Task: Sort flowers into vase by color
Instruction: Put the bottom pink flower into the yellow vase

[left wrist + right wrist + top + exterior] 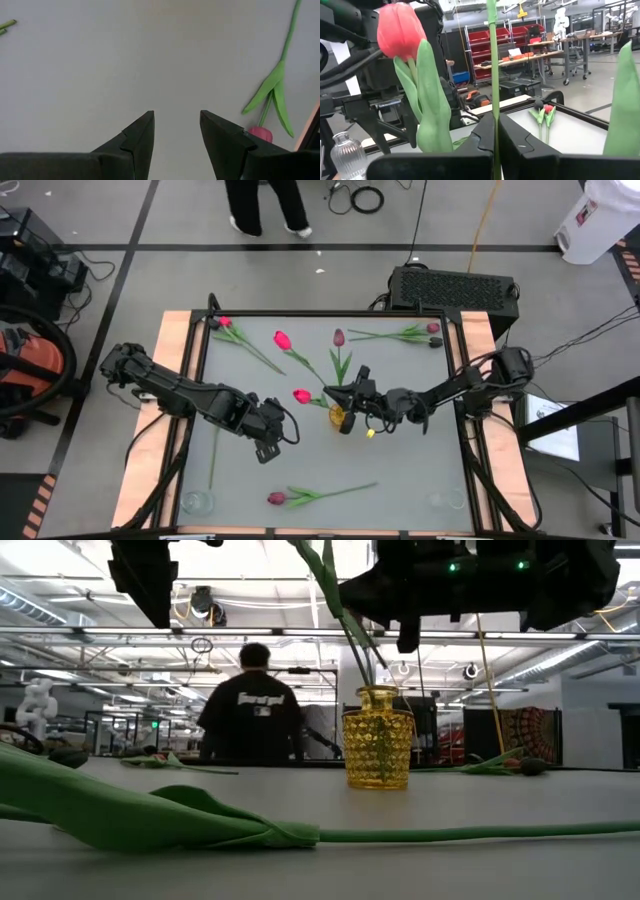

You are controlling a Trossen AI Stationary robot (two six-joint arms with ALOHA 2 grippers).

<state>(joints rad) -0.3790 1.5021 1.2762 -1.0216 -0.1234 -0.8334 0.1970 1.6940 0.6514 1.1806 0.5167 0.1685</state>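
- Left end effector [268, 448] hovers well above the bench's middle-left, fingers [137, 137] spread apart.
- Right end effector [349, 402] reaches toward the centre, fingers pinched together.

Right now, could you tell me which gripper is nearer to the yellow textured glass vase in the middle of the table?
The right. The right gripper is directly over the yellow glass vase, jaws shut on a green tulip stem. The left gripper hovers open over bare table, off to the vase's side.

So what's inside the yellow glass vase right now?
Green tulip stems stand in the yellow vase. The right gripper, jaws shut, holds one stem over it. The patterned glass hides how deep they go, and the low view cuts off the flower heads.
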